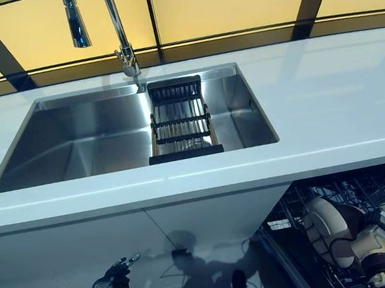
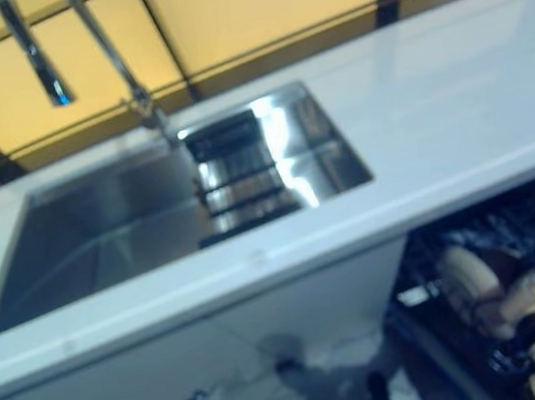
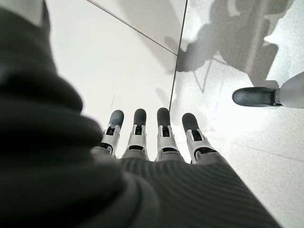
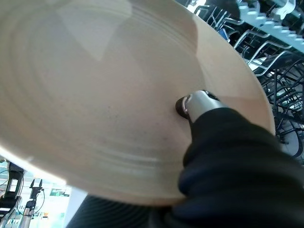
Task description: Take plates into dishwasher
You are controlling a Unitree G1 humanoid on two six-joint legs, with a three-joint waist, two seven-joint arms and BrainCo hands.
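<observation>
Round beige plate (image 4: 104, 95) pinched in right hand (image 4: 197, 103).

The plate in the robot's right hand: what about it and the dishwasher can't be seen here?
- Plate: fills the right wrist view; its far rim is cut off by the edges.
- Right hand: only one of its fingers shows; the plate hides the others.
- Dishwasher rack: cut by the picture's corner in both eye views, so free slots are unclear.
</observation>
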